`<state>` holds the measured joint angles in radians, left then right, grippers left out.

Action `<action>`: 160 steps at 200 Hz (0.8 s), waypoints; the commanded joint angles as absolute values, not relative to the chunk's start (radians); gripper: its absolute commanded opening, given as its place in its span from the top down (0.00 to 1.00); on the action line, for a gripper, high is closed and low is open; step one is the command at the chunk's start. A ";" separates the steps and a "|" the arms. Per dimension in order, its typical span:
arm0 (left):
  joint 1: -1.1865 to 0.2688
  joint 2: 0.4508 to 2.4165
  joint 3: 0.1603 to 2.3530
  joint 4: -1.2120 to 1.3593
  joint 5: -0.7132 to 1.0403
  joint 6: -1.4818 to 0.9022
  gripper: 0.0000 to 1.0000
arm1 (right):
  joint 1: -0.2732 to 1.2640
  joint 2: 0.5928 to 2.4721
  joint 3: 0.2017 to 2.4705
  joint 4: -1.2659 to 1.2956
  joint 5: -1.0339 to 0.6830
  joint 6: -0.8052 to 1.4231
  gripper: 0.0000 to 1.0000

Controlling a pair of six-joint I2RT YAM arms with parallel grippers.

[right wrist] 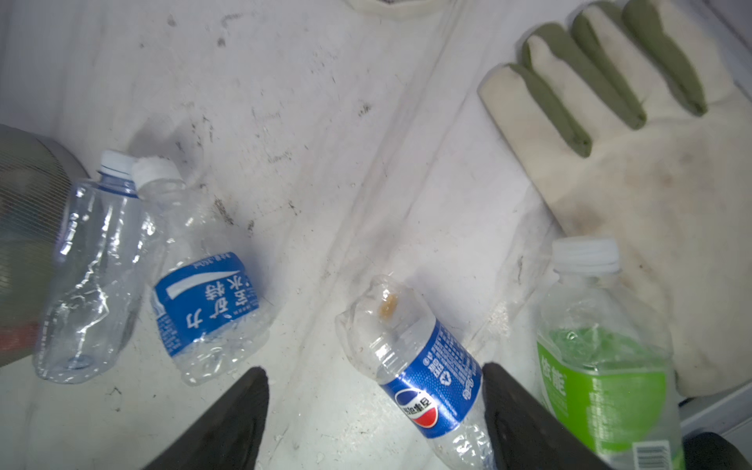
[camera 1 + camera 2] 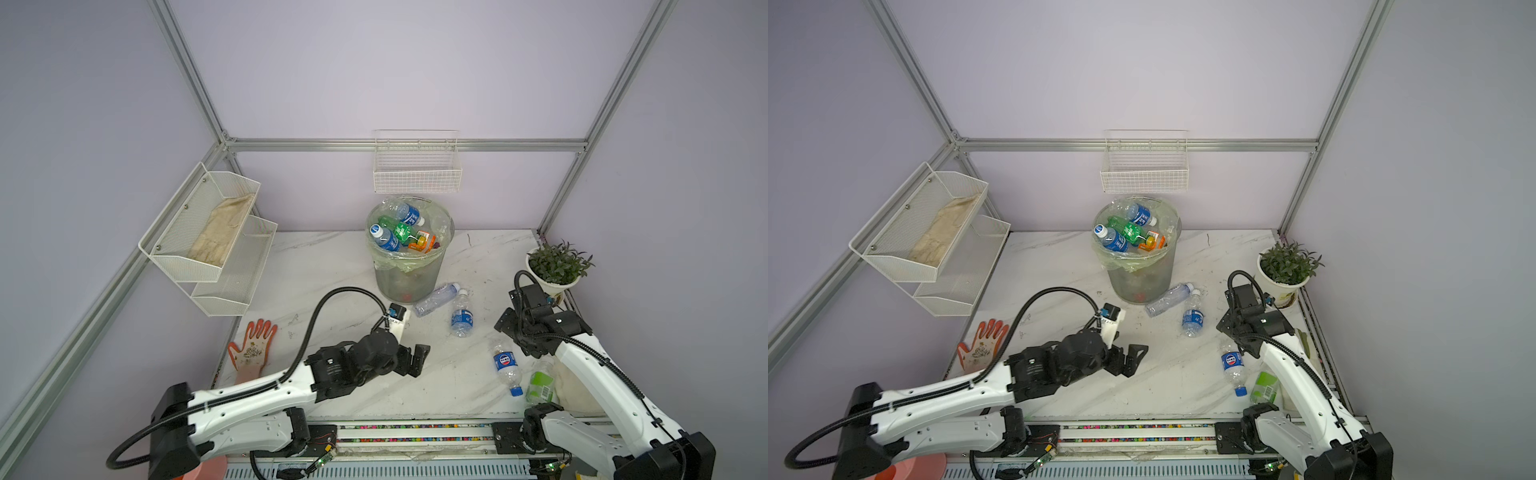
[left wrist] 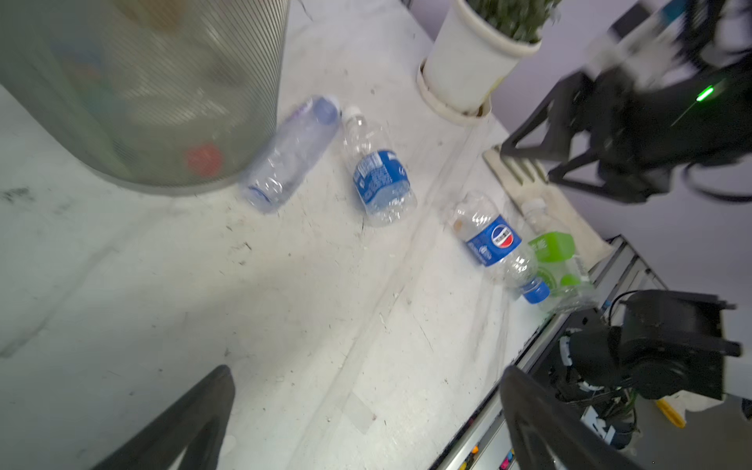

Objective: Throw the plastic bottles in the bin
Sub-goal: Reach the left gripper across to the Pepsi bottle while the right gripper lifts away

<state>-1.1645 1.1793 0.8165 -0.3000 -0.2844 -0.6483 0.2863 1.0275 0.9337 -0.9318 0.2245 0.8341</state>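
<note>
Underneath, scuffed white marble tabletop, lilac walls.

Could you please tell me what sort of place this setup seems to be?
Probably a robot lab test cell: aluminium framing encloses plain walls, a left arm and right arm sit at the front edge of the table, and a mesh bin holds bottles.

Tabletop is bare at centre; bin blocks the back, bottles the right.
</note>
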 commanded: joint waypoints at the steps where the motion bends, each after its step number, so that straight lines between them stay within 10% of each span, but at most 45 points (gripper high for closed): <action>1: -1.215 1.354 0.999 -0.224 -0.290 -0.745 0.00 | 0.291 1.034 1.078 -1.047 0.349 0.858 0.13; 160: -1.263 2.106 1.746 -0.277 -0.126 -0.869 0.00 | 0.290 0.951 1.400 -1.148 0.584 0.829 0.03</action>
<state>-1.2579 2.0506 1.5764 -0.2325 -0.1497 -0.8459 0.2871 0.9859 1.3701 -1.1217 0.5388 0.8497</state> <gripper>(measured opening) 0.998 0.974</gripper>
